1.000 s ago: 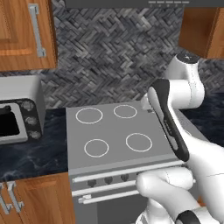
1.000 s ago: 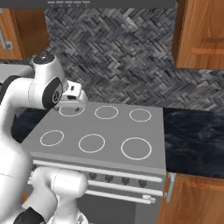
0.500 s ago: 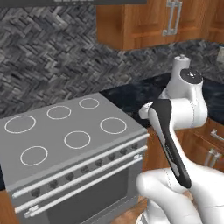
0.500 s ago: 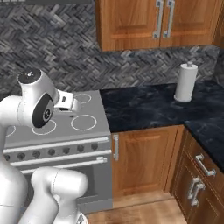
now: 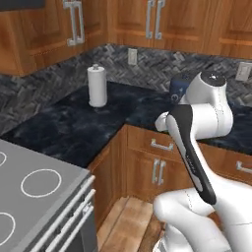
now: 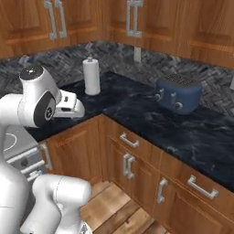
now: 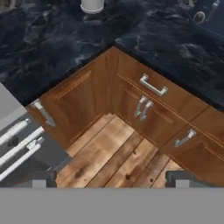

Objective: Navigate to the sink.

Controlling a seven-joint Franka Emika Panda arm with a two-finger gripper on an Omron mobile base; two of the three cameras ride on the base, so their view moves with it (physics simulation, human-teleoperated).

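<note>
The sink is out of view in all three views. My gripper (image 7: pixel 110 180) points down at the wooden floor (image 7: pixel 109 157) in the inside corner of the lower cabinets. Its two dark fingertips (image 7: pixel 39 180) stand far apart with nothing between them, so it is open. The white arm (image 5: pixel 197 128) is folded close over the base, with the hand (image 6: pixel 68 106) held at counter height in front of the corner.
A dark marble counter (image 6: pixel 151 119) runs in an L around the corner. On it stand a white paper towel roll (image 5: pixel 97 86) and a dark blue toaster (image 6: pixel 179 93). The grey stovetop (image 5: pixel 34 192) lies at lower left. Wooden cabinets (image 5: pixel 147 167) line the walls.
The whole picture has swung to the right as the base turned. The stove has slid off to the left, and the corner counter, paper towel roll and toaster have come into view.
</note>
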